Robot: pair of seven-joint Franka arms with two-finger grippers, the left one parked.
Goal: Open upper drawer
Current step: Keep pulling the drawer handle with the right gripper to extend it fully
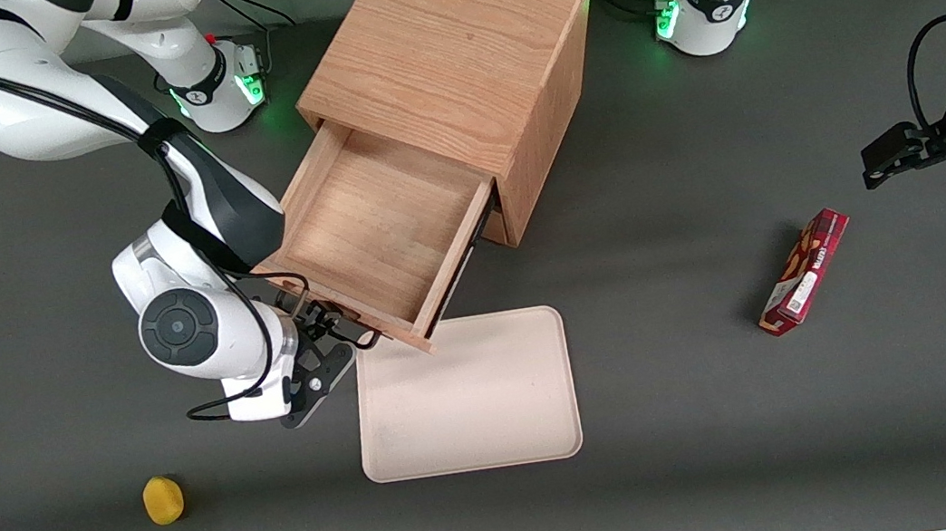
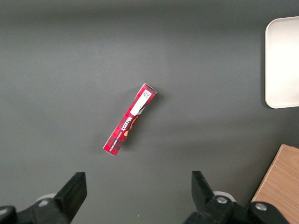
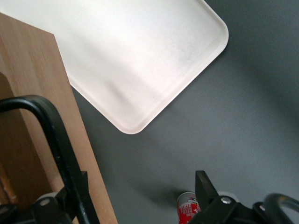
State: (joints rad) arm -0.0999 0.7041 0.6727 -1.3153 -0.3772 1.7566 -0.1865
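The upper drawer [image 1: 381, 223] of the oak cabinet [image 1: 455, 58] stands pulled far out, and its inside shows bare wood. Its oak front [image 3: 51, 107] carries a thin black bar handle [image 3: 49, 135]. My gripper [image 1: 334, 346] is at the drawer front, just nearer the front camera than it, level with the handle [image 1: 346, 326]. In the right wrist view the gripper [image 3: 140, 189] is open. One finger [image 3: 77, 193] sits against the handle and the drawer front, the other finger [image 3: 205, 189] stands well away over the table. Nothing is clamped between them.
A beige tray [image 1: 467, 394] lies flat just in front of the drawer, nearer the camera. A red can [image 3: 188, 207] stands on the table near my gripper. A yellow lump [image 1: 163, 500] lies close to the table's front edge. A red snack box [image 1: 805, 271] lies toward the parked arm's end.
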